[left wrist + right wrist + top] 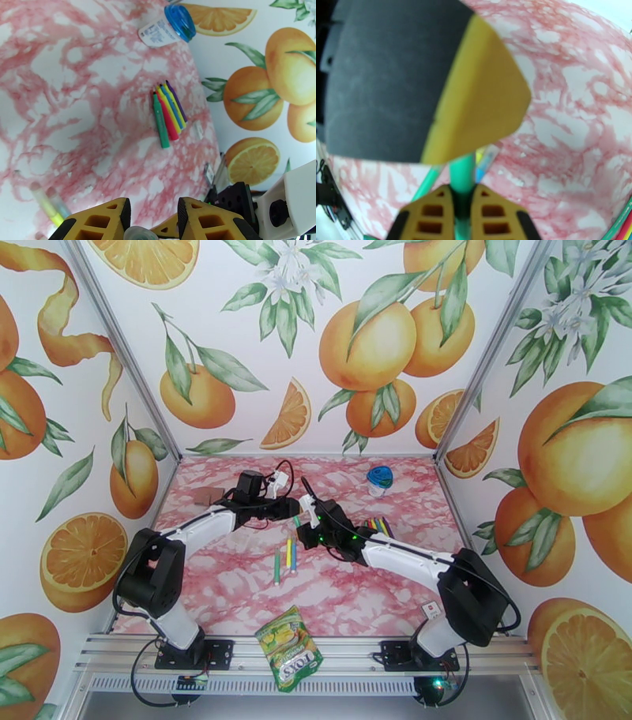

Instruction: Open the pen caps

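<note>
Nine thin marker pens sit inside an orange-patterned booth with a pink marbled tabletop [221,587]. Five of them lie side by side in a group of five pens [170,114] near the right wall: green, red, yellow, blue and purple, touching along their lengths. Three more lie loose near the middle: a loose green pen [277,566], a yellow pen [288,550] and a blue pen [294,557] just beside it. The ninth, a green pen [462,169], is raised above the tabletop between the two arms.

The right tool [463,193] is pressed together on this green pen, pinching its barrel. The left tool [153,207] meets it from the other side with its fingers partly spread. A pale rounded end [140,233] sits between them, and I cannot tell whether they grip it.

The pen caps are clear, unlike their coloured barrels. The raised pen's far end is hidden behind a left finger [434,79].

There is one blue-lidded container [170,28] at the back and one snack packet [290,648] at the near edge.
</note>
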Robot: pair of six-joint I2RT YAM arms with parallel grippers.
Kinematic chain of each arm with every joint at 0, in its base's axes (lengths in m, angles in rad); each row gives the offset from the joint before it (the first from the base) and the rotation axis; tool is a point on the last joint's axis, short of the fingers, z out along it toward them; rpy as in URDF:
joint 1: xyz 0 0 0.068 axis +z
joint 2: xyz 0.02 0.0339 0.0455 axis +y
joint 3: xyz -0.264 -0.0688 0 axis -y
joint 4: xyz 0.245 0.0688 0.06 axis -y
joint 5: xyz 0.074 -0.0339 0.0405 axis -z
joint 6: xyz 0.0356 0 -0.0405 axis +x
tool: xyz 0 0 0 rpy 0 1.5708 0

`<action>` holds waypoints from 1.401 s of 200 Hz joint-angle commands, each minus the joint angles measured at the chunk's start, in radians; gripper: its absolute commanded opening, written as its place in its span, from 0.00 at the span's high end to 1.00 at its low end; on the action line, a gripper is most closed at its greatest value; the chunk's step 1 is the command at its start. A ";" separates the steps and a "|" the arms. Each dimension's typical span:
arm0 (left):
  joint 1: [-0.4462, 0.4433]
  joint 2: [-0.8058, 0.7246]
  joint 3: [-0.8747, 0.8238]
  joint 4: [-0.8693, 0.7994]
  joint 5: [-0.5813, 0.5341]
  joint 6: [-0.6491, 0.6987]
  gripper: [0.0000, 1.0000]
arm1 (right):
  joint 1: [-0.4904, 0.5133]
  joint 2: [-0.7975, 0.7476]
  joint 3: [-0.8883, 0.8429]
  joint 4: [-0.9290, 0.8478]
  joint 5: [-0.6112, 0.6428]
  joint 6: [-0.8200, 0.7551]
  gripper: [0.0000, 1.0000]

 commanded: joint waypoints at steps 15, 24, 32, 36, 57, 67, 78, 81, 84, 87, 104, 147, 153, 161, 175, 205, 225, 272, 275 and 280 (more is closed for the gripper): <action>-0.004 0.013 0.029 0.035 0.016 -0.008 0.71 | -0.002 -0.010 -0.007 0.013 -0.016 -0.010 0.90; -0.005 0.011 0.027 0.038 0.019 -0.009 0.76 | -0.002 -0.011 -0.007 0.015 -0.016 -0.010 0.90; -0.005 0.011 0.025 0.038 0.018 -0.010 0.80 | -0.002 -0.011 -0.010 0.016 -0.015 -0.010 0.89; -0.005 0.010 0.026 0.038 0.017 -0.010 0.81 | -0.002 -0.011 -0.009 0.018 -0.015 -0.010 0.89; -0.003 0.010 0.024 0.038 0.017 -0.013 0.87 | -0.001 -0.007 -0.007 0.021 -0.022 -0.010 0.85; -0.005 0.011 0.027 0.040 0.020 -0.013 0.91 | -0.002 -0.002 -0.004 0.023 -0.025 -0.008 0.81; -0.005 0.010 0.027 0.041 0.021 -0.015 0.93 | -0.001 0.005 -0.004 0.030 -0.027 -0.005 0.75; -0.005 0.010 0.027 0.041 0.022 -0.015 0.94 | -0.002 0.007 -0.004 0.030 -0.027 -0.004 0.74; -0.005 0.010 0.027 0.042 0.022 -0.016 0.96 | -0.002 0.009 -0.003 0.032 -0.027 -0.004 0.73; -0.005 0.009 0.027 0.043 0.024 -0.017 0.96 | -0.002 0.011 -0.003 0.033 -0.028 -0.003 0.72; -0.005 0.007 0.029 0.045 0.030 -0.019 0.98 | -0.002 0.022 -0.001 0.042 -0.031 0.001 0.68; -0.006 0.005 0.028 0.048 0.053 -0.020 1.00 | -0.004 0.051 0.014 0.059 -0.036 0.001 0.67; -0.006 0.005 0.028 0.048 0.055 -0.020 1.00 | -0.004 0.053 0.017 0.062 -0.036 0.002 0.67; -0.006 0.004 0.027 0.047 0.058 -0.019 1.00 | -0.004 0.057 0.018 0.065 -0.038 0.000 0.68; -0.007 0.004 0.026 0.047 0.057 -0.015 1.00 | -0.006 0.061 0.019 0.072 -0.046 0.000 0.70; -0.006 0.012 0.026 0.046 0.056 -0.012 1.00 | -0.008 0.066 0.020 0.076 -0.054 0.000 0.81; -0.006 0.015 0.026 0.047 0.047 -0.014 1.00 | -0.007 0.062 0.013 0.076 -0.056 -0.004 0.86; 0.020 0.020 0.031 0.062 -0.002 -0.037 1.00 | -0.006 0.045 -0.032 0.086 -0.045 -0.030 0.92; 0.024 0.020 0.031 0.066 -0.004 -0.042 1.00 | -0.006 0.043 -0.035 0.087 -0.045 -0.032 0.92; 0.032 0.021 0.029 0.073 -0.009 -0.050 1.00 | -0.004 0.040 -0.042 0.089 -0.046 -0.035 0.93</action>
